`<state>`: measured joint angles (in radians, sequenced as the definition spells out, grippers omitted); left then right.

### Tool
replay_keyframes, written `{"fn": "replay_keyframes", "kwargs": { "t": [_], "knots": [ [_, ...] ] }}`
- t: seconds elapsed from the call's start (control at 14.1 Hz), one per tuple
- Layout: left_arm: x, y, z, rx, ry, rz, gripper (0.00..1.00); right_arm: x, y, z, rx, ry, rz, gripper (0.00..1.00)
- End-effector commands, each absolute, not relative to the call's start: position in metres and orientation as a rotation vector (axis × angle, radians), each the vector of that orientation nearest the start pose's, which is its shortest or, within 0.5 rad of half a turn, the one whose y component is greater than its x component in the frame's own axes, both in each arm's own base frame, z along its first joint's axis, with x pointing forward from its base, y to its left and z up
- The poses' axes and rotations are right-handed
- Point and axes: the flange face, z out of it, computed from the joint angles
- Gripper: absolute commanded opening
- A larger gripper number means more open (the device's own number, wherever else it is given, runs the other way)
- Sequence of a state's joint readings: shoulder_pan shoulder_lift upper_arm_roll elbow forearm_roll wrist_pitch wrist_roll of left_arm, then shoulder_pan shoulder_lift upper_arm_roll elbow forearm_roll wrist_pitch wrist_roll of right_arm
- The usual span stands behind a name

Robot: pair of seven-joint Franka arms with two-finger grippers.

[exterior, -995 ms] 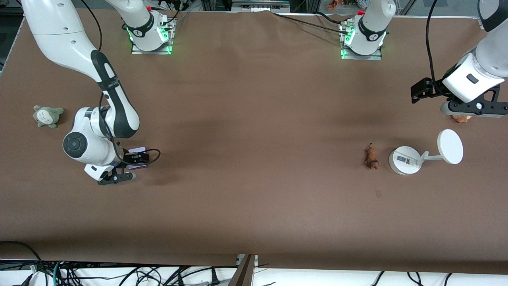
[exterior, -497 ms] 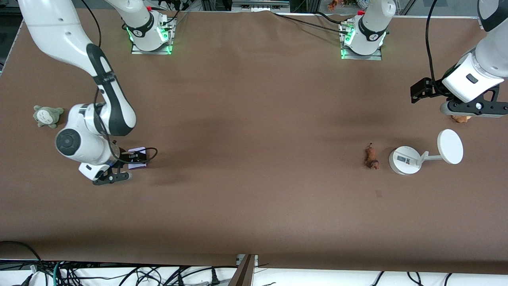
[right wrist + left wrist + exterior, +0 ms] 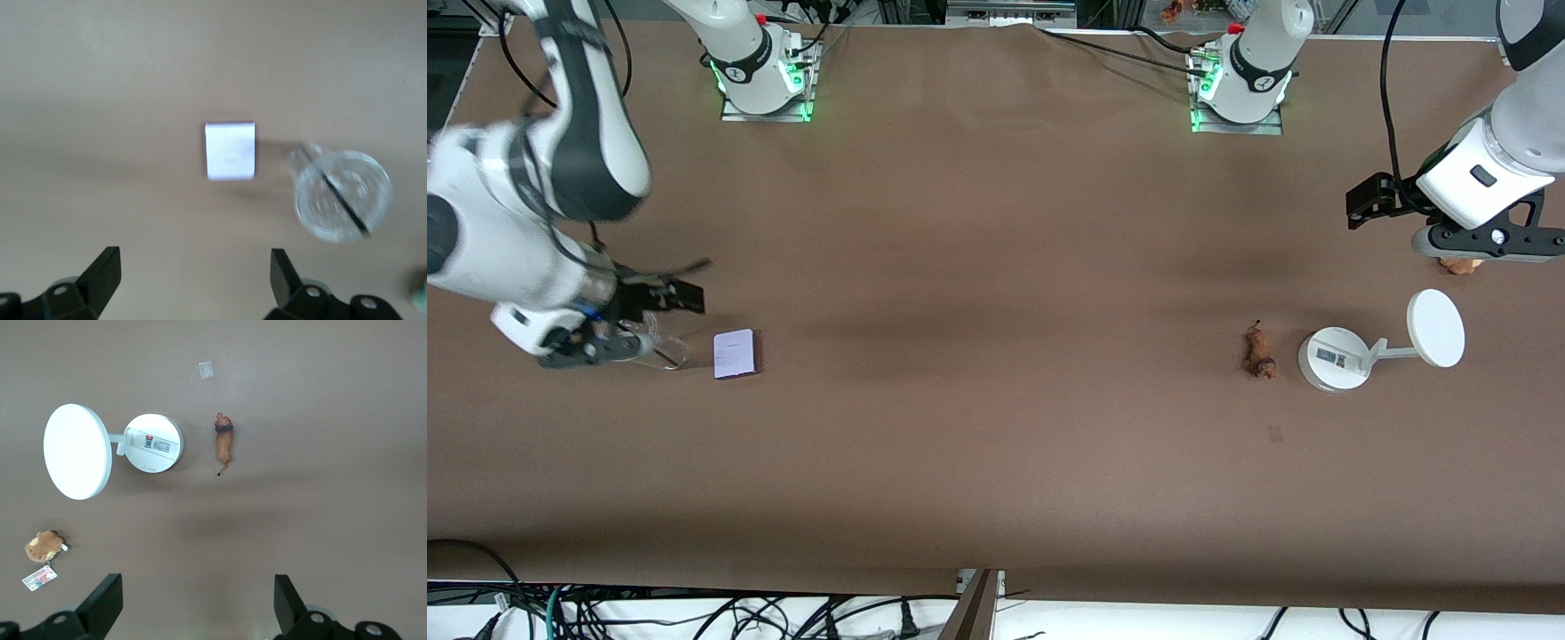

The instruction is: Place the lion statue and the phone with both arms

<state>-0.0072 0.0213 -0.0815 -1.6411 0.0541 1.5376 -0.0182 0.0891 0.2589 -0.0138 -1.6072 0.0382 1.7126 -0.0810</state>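
The phone (image 3: 735, 354) lies flat on the brown table toward the right arm's end; it also shows in the right wrist view (image 3: 230, 151). My right gripper (image 3: 591, 354) is open and empty, up in the air beside the phone, over a clear cup (image 3: 660, 348). The lion statue (image 3: 1259, 353) lies on the table toward the left arm's end, beside a white stand; it also shows in the left wrist view (image 3: 224, 444). My left gripper (image 3: 1485, 244) is open and empty, raised over a brown plush toy (image 3: 1458, 264).
The white stand's round base (image 3: 1334, 357) and disc (image 3: 1435, 327) stand close to the lion. The brown plush (image 3: 44, 547) has a card tag (image 3: 39, 579). The clear cup (image 3: 342, 195) holds a thin dark stick. A small tape scrap (image 3: 1276, 433) lies nearer the front camera.
My right arm has lifted almost straight up, leaving the phone in full view. The left arm has not moved.
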Motion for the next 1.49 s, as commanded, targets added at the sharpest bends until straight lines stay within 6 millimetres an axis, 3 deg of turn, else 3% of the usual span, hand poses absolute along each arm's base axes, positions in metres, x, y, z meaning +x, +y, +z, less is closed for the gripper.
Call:
{"fn": "replay_keyframes", "kwargs": {
  "t": [0.0, 0.36, 0.99, 1.42],
  "knots": [
    [0.551, -0.045, 0.582, -3.084, 0.119, 0.198, 1.00, 0.621, 0.053, 0.510, -3.076, -0.211, 0.313, 0.99],
    [0.551, -0.046, 0.582, -3.085, 0.122, 0.200, 1.00, 0.609, 0.048, 0.571, -3.077, -0.216, 0.373, 0.99],
    [0.551, -0.045, 0.582, -3.085, 0.129, 0.203, 1.00, 0.604, 0.044, 0.575, -3.080, -0.176, 0.407, 0.99],
    [0.551, -0.045, 0.582, -3.084, 0.136, 0.210, 1.00, 0.561, 0.037, 0.592, -3.106, -0.164, 0.276, 1.00]
  ]
}}
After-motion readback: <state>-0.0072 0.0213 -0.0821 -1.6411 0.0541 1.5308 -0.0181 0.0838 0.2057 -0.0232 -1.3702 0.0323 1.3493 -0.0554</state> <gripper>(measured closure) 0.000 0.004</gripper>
